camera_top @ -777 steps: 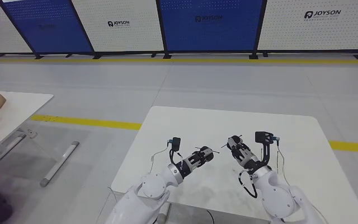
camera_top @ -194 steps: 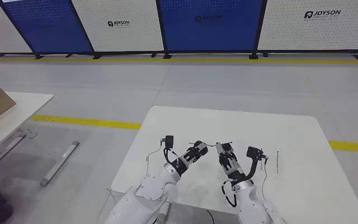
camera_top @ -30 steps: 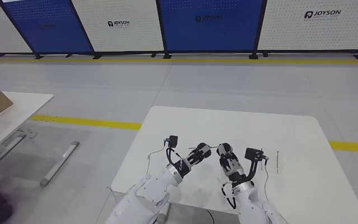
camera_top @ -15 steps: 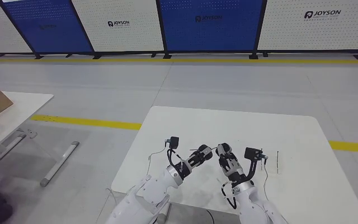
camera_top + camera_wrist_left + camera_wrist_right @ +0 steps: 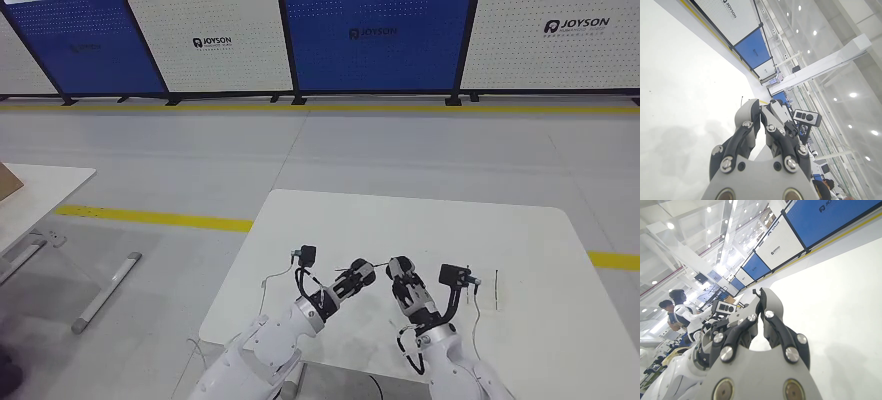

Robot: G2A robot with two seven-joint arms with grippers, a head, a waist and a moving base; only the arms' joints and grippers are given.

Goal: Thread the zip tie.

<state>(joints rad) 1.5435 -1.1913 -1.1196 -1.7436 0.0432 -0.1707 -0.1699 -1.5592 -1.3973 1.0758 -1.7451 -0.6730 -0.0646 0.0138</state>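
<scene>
Aligning: right gripper (image 5: 761,303) pinches the zip tie (image 5: 754,291) head, left gripper (image 5: 761,109) seemingly nips its tail (hard to see); next I'd steer tip into slot.

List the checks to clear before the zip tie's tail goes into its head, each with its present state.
1. Right gripper shut on the zip tie: ok, the head sticks out past its fingertips.
2. Left gripper shut on the tie's thin end: ok, its pads are pressed together.
3. Both grippers close together, facing each other above the table: ok.
4. Tail lined up with the slot in the head: cannot tell, too fine to see.
5. Spare tie lying on the table clear of both arms: ok.
</scene>
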